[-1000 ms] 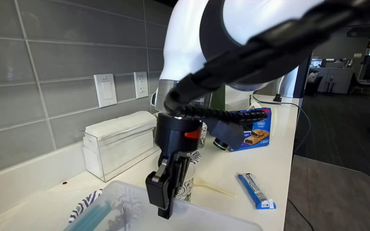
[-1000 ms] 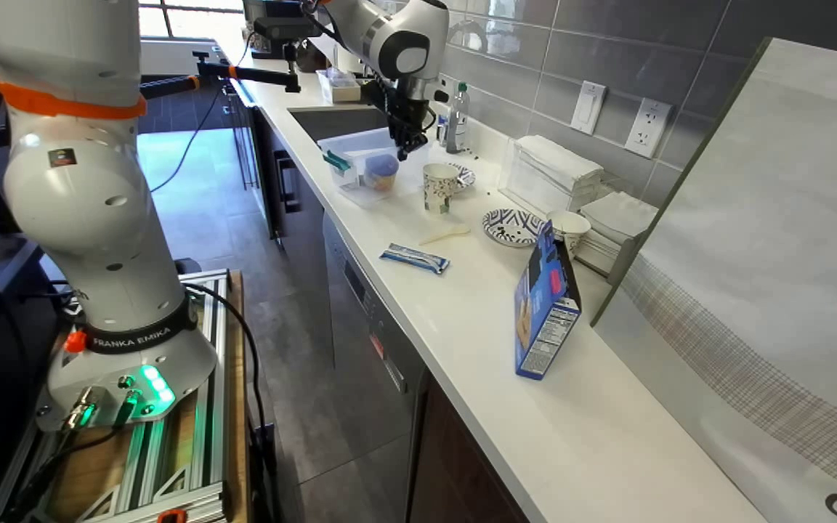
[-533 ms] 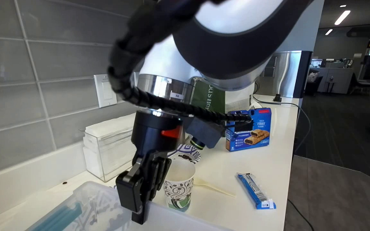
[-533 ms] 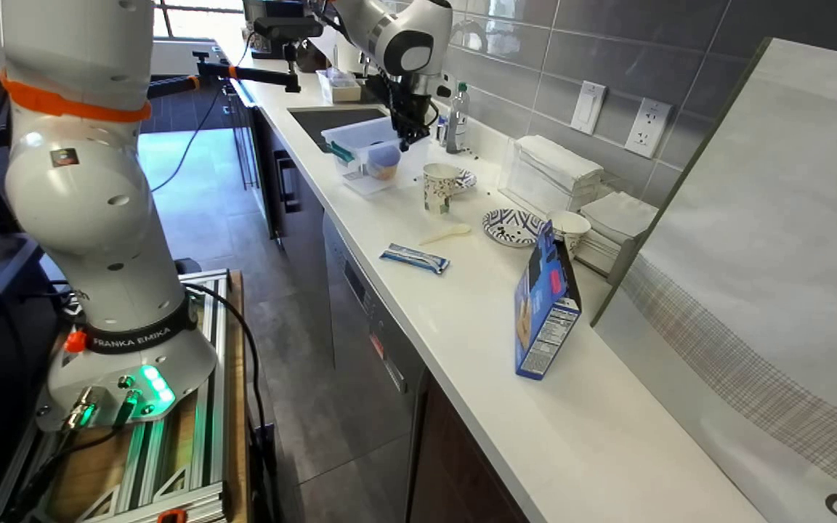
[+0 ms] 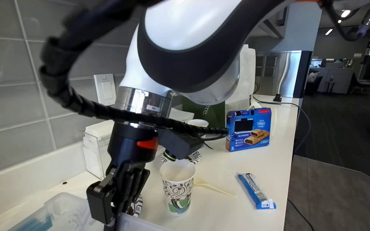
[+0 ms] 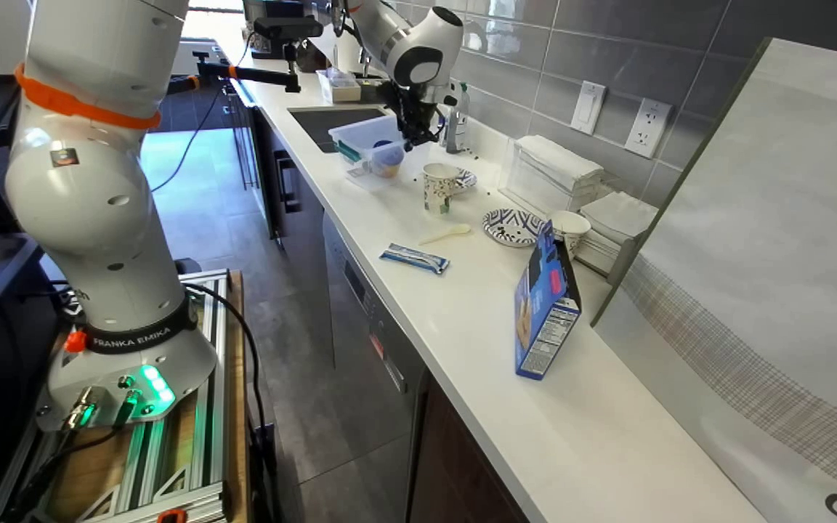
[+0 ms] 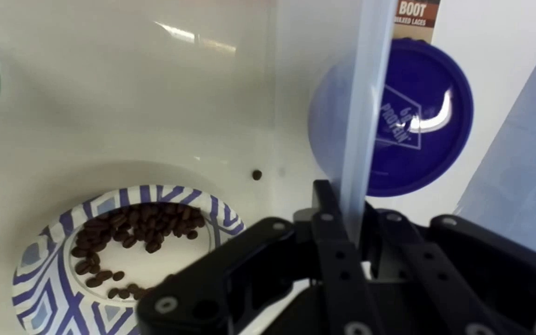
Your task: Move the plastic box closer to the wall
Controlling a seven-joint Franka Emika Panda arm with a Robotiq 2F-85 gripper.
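The plastic box (image 5: 72,210), a large clear bin, stands on the counter near the sink in an exterior view (image 6: 362,134); it is cut off at the bottom in an exterior view. Its rim (image 7: 365,107) runs between my fingertips in the wrist view. My gripper (image 7: 349,200) is shut on this rim, one finger outside and one inside the box. The gripper also shows in both exterior views (image 5: 111,221) (image 6: 411,144). A blue-lidded tub (image 7: 426,125) is inside the box. The grey tiled wall (image 5: 5,106) is behind the counter. I cannot tell whether the box bottom is lifted.
A patterned plate with coffee beans (image 7: 133,260) lies just outside the gripped side. A paper cup (image 5: 178,189) stands close by. A napkin holder (image 5: 92,154) and a bottle (image 6: 460,123) stand along the wall. The sink (image 6: 309,123) is beside the box.
My gripper, still holding the rim, and the box have moved toward the wall, leftward in an exterior view. The cup and plate beside it have come into fuller view.
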